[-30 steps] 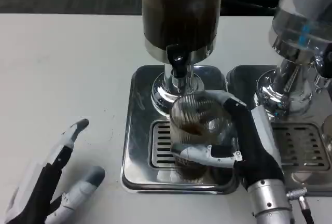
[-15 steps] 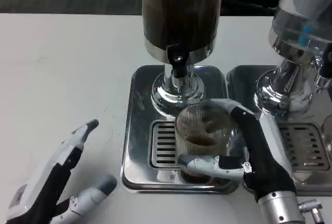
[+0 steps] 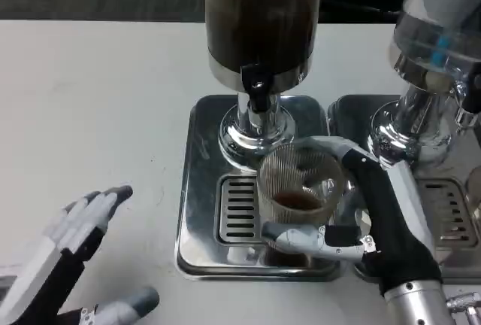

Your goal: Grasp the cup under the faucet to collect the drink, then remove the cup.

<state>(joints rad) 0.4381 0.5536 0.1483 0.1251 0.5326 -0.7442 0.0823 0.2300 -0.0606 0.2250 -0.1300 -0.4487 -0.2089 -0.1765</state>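
A clear ribbed cup (image 3: 299, 189) with dark drink at its bottom stands over the slotted drip grille, just in front of the black faucet (image 3: 258, 92) of the dark-filled dispenser (image 3: 263, 24). My right hand (image 3: 359, 216) grips the cup, fingers wrapped round its far and near sides. My left hand (image 3: 71, 261) hovers open over the white table at the lower left, holding nothing.
The steel drip tray (image 3: 201, 189) lies under the dispenser. A second dispenser (image 3: 436, 39) with its own tray (image 3: 451, 212) stands at the right. White table (image 3: 90, 114) spreads to the left.
My right hand has drawn the cup slightly toward me and to the right, away from the faucet. My left hand has turned and slid lower left.
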